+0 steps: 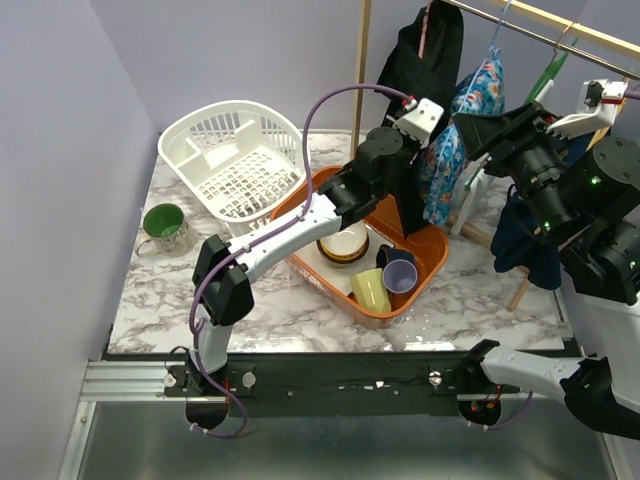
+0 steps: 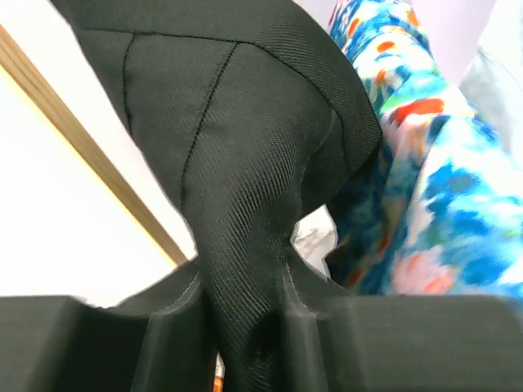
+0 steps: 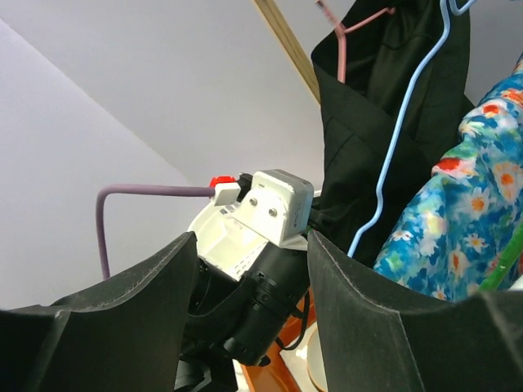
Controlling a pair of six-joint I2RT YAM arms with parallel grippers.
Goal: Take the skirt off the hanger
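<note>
- Step in hand, as judged: securing a hold on the skirt (image 1: 428, 55) before it is taken off.
- The skirt hangs on a pink hanger (image 3: 338, 39) from the rail (image 1: 560, 30), upper right of the top view, above the far side of the worktop (image 1: 480, 300). It is not yet off.
- Left gripper (image 2: 245, 306): the jaws are closed in on a fold of the black cloth, low centre of the left wrist view. The cloth fills the gap and touches both inner faces.
- Right gripper (image 3: 252, 237): the jaws stand wide apart with nothing between them. It sits at the right of the top view, apart from the skirt.
- A floral garment (image 2: 441, 204) hangs just beside the skirt, outside the left jaws.
- How the skirt is fixed to the hanger cannot be told.
- Next move, as judged: draw the cloth down and clear of the hanger. The free right arm is probably needed to steady the hanger, so that it does not lift off the rail.
</note>
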